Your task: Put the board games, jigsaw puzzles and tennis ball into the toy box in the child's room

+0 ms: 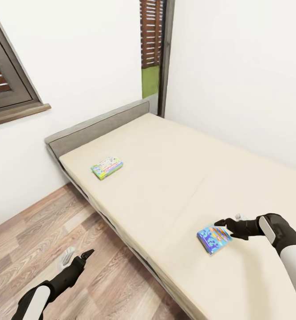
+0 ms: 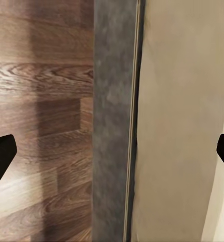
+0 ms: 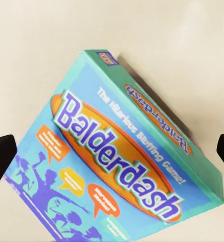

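Observation:
Two board games lie on the bed (image 1: 174, 178). A green-edged white box (image 1: 107, 167) rests near the headboard. A small blue box printed "Balderdash" (image 1: 214, 238) lies flat near the bed's near side. My right gripper (image 1: 227, 221) hovers open just above and to the right of the blue box. The right wrist view looks down on this box (image 3: 117, 156), with the right gripper (image 3: 112, 154) open wide to either side of it. My left gripper (image 1: 79, 255) hangs open and empty over the wood floor beside the bed. The left wrist view has the left gripper (image 2: 112, 151) over the bed's dark frame (image 2: 112, 126).
The bed runs along the white right wall, its low grey headboard (image 1: 99, 122) at the far end. A dark-framed window with a sill (image 1: 14, 113) is on the left wall, and a tall window (image 1: 154, 53) stands in the corner. Wood-plank floor (image 1: 41, 240) lies left of the bed.

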